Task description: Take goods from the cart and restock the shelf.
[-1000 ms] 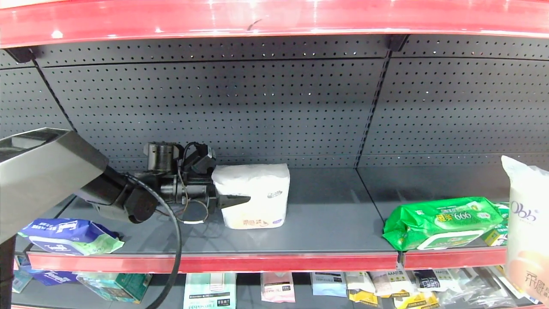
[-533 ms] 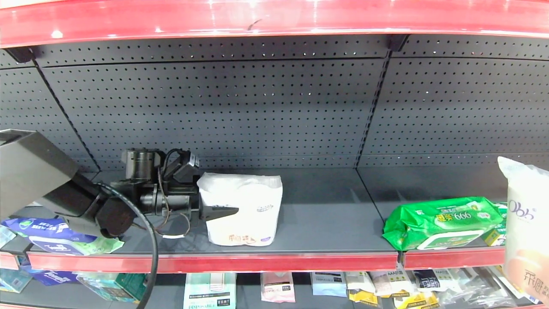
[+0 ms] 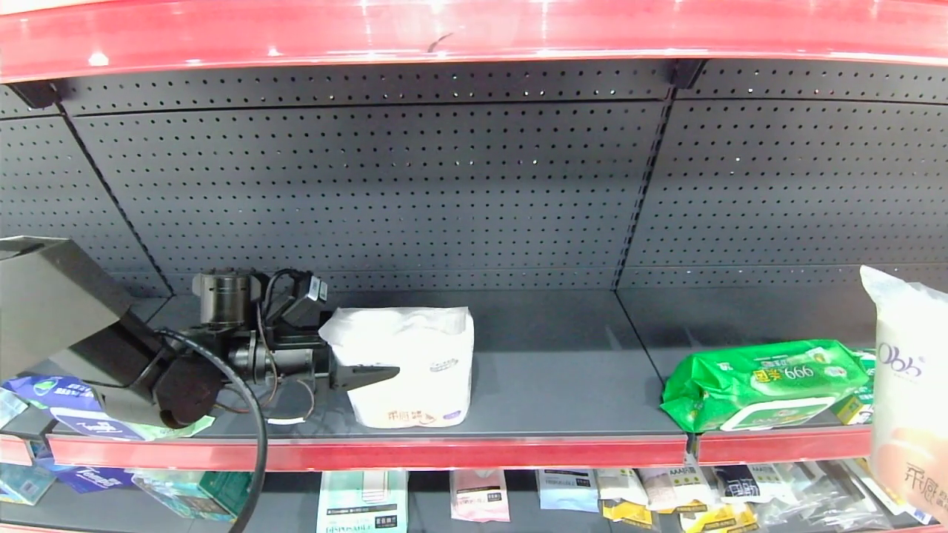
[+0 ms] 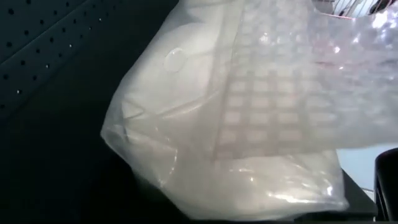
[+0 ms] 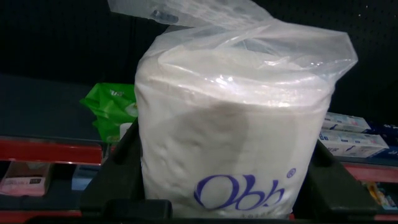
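A white tissue pack [image 3: 415,363] in clear wrap stands on the grey shelf [image 3: 563,385], near its red front edge and left of centre. My left gripper [image 3: 370,370] is shut on it from the left, one dark finger lying across its front face. The left wrist view has the same tissue pack [image 4: 249,124] close up. At the far right a second white roll pack [image 3: 907,400] hangs in front of the shelf, and my right gripper [image 5: 227,186] is shut on this roll pack [image 5: 236,137], with a black finger on either side.
A green wipes pack [image 3: 763,381] lies on the shelf's right section. A blue pack [image 3: 44,389] lies at the left end, partly behind my left arm. The shelf between the tissue pack and the green pack is bare. Small packets [image 3: 481,492] line the lower shelf.
My left gripper has moved left and toward the shelf's front edge, bringing the white tissue pack with it. The right pack has barely shifted.
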### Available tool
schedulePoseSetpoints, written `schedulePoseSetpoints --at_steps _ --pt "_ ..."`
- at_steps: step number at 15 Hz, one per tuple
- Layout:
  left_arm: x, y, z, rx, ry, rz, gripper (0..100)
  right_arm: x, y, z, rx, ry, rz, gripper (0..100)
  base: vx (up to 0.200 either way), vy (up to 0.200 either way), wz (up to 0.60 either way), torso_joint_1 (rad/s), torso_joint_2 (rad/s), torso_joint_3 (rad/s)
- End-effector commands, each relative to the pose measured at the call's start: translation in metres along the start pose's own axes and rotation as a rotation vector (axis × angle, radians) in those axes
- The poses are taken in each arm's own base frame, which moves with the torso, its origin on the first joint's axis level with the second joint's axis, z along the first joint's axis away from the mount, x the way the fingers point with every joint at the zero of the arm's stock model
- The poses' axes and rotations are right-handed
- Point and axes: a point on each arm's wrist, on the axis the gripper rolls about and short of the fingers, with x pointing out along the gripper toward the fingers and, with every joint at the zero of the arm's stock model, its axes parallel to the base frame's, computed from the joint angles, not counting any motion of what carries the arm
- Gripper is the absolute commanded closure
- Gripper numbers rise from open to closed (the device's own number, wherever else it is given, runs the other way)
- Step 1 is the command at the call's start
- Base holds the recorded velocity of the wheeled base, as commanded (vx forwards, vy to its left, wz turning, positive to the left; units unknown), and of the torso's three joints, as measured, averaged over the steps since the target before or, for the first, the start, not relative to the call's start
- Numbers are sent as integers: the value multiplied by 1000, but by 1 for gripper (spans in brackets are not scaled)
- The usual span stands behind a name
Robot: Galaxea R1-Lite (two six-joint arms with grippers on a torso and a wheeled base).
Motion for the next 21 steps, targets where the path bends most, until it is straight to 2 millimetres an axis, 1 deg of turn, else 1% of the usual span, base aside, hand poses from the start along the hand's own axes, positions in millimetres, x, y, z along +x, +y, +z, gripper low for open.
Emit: schedulePoseSetpoints --at_steps 1,8,12,21 --pt "-1 -4 -5 -20 2 -14 100 0 0 1 0 -1 1 100 0 0 0 0 0 0" --pt "-2 -8 -4 -21 -12 -43 100 2 0 0 -1 9 4 100 0 0 0 0 0 0" --pt "-4 -16 -5 -39 -5 -51 100 2 0 0 -1 9 4 100 0 0 0 0 0 0" --pt "-2 -19 -5 -44 -11 -75 100 3 0 1 -1 9 2 100 0 0 0 0 0 0"
